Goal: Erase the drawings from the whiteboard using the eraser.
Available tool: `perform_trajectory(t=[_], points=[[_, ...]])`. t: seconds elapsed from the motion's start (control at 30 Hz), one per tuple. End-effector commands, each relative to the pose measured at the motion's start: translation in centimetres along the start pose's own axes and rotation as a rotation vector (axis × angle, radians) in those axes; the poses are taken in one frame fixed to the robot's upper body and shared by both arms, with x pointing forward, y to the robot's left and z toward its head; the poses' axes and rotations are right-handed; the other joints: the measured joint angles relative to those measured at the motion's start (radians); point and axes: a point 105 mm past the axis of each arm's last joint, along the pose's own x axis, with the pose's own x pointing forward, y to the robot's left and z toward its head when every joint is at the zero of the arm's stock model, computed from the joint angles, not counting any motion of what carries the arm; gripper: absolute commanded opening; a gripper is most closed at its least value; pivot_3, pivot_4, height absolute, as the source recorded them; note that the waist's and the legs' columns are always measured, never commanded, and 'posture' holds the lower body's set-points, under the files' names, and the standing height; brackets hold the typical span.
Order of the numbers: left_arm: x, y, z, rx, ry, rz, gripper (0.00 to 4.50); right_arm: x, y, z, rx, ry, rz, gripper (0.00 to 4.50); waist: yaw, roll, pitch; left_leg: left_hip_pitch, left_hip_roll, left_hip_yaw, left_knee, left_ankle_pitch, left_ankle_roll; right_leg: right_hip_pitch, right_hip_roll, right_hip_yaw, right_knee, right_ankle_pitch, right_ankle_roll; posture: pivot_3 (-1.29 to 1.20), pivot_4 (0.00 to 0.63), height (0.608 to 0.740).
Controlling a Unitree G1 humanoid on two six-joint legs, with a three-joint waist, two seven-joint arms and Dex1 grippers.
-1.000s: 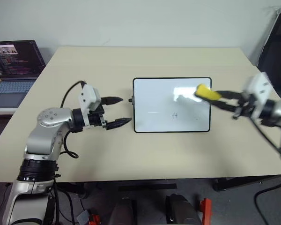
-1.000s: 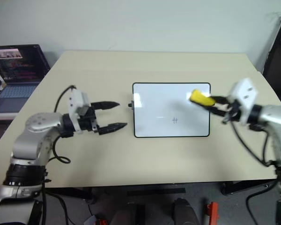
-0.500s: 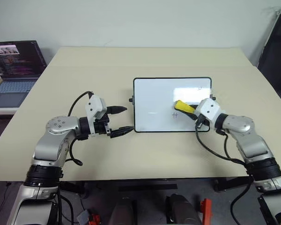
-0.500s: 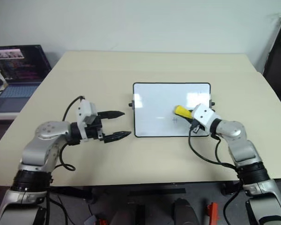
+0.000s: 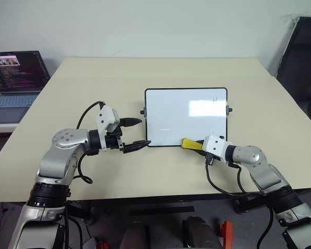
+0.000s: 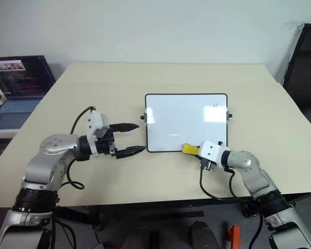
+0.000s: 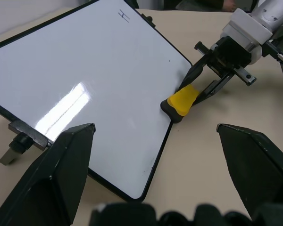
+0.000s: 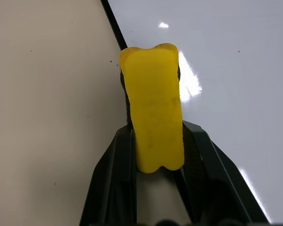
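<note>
The whiteboard [image 5: 186,117] lies flat at the middle of the tabletop [image 5: 160,72]. The eraser [image 5: 191,144] sits at the board's near edge — partly over it. One drawing [image 5: 215,99] remains by the board's far right corner. A laptop [image 5: 15,78] stands off the tabletop's left edge.

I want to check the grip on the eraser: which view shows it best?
The right wrist view: the eraser sits close up between the right gripper's fingers, over the whiteboard's edge. The left wrist view shows it smaller, from the side; both eye views show a small yellow block at the board's near edge.
</note>
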Motion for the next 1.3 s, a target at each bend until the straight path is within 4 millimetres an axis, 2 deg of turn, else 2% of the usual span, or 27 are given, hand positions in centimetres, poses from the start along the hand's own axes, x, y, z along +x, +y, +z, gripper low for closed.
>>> perform_trajectory(t=[0.03,0.13,0.23,0.33,0.47,0.53,0.63,0.73,0.9,0.97,1.07,1.2,1.3], points=[[0.1,0.2,1.5,0.050,-0.034,-0.003,4.50,-0.9,-4.7,-0.8,-0.028,0.055,-0.220,0.97,-0.003,0.000,0.000,0.000,0.000,0.000,0.000,0.000,0.000,0.000,0.000,0.000,0.000,0.000,0.000,0.00,0.150,0.740],[0.3,0.2,1.6,0.054,-0.036,-0.008,4.50,-1.5,-8.0,-0.4,-0.063,0.065,-0.371,0.97,-0.002,0.000,0.000,0.000,0.000,0.001,0.000,0.001,0.000,-0.001,0.000,0.002,0.000,0.002,0.000,0.00,0.150,0.740],[0.5,0.2,1.7,0.055,-0.039,-0.011,4.50,-1.2,-8.8,-0.1,-0.059,0.067,-0.424,0.97,-0.001,0.000,0.000,0.000,0.000,0.001,0.000,0.002,0.001,-0.001,0.000,0.002,0.000,0.003,0.000,0.00,0.150,0.740],[0.5,0.2,1.7,0.056,-0.040,-0.012,4.50,-0.3,-7.2,0.1,-0.055,0.054,-0.360,0.97,-0.005,-0.001,0.000,-0.001,0.000,0.001,-0.001,0.002,0.001,-0.001,0.000,0.001,-0.001,0.005,0.000,0.00,0.150,0.740],[0.5,0.3,1.7,0.057,-0.041,-0.013,4.50,0.8,-3.4,1.1,-0.020,-0.010,-0.180,0.97,-0.006,-0.001,0.000,-0.001,0.000,0.001,-0.002,0.001,0.001,-0.002,0.000,0.001,-0.001,0.005,0.001,0.00,0.150,0.740],[0.5,0.3,1.7,0.058,-0.041,-0.014,4.50,0.8,-1.3,1.3,0.013,-0.027,-0.068,0.97,-0.006,-0.001,0.000,-0.001,0.001,0.001,-0.002,0.001,0.001,-0.002,0.001,0.001,-0.001,0.005,0.002,0.00,0.150,0.740],[0.5,0.3,1.8,0.058,-0.041,-0.016,4.50,-0.1,-0.3,0.4,0.055,-0.002,-0.014,0.97,-0.002,0.000,0.000,-0.002,0.001,0.000,-0.002,0.001,0.001,-0.002,0.001,0.000,-0.002,0.005,0.002,0.00,0.150,0.740],[0.5,0.3,1.7,0.058,-0.039,-0.017,4.50,-1.5,-2.0,-1.5,0.049,0.072,-0.094,0.97,0.000,0.000,0.000,-0.003,0.001,0.000,-0.001,0.001,0.001,-0.002,0.001,0.000,-0.003,0.004,0.002,0.00,0.150,0.740],[0.6,0.4,1.7,0.060,-0.038,-0.022,4.50,-4.6,-6.6,-4.2,0.017,0.184,-0.319,0.97,0.004,0.000,0.000,-0.003,0.001,0.000,-0.001,0.001,0.001,-0.002,0.000,0.000,-0.003,0.002,-0.001,0.00,0.150,0.740],[0.6,0.4,1.8,0.062,-0.040,-0.026,4.50,-5.8,-7.9,-4.7,0.021,0.200,-0.372,0.97,0.004,-0.001,0.000,-0.003,0.000,0.001,-0.001,0.001,0.001,-0.002,0.000,0.000,-0.003,0.002,-0.001,0.00,0.150,0.740],[0.7,0.5,1.8,0.064,-0.042,-0.031,4.50,-6.3,-7.6,-3.3,0.080,0.103,-0.327,0.97,0.005,-0.001,0.000,-0.003,0.000,0.001,-0.001,0.001,0.001,-0.002,0.000,0.000,-0.004,0.002,-0.001,0.00,0.150,0.740],[0.7,0.7,1.8,0.067,-0.042,-0.032,4.50,-6.7,-7.4,-1.8,0.073,0.039,-0.300,0.97,0.003,-0.001,0.001,-0.005,0.000,0.000,-0.003,0.001,0.001,-0.003,0.000,0.000,-0.004,0.003,0.004,0.00,0.150,0.740],[0.7,0.7,1.9,0.070,-0.044,-0.033,4.50,-7.5,-6.6,1.7,0.159,-0.109,-0.221,0.97,0.003,0.001,0.003,-0.007,0.000,0.000,-0.003,0.001,0.000,-0.005,0.000,0.000,-0.004,0.002,0.004,0.00,0.150,0.740]])
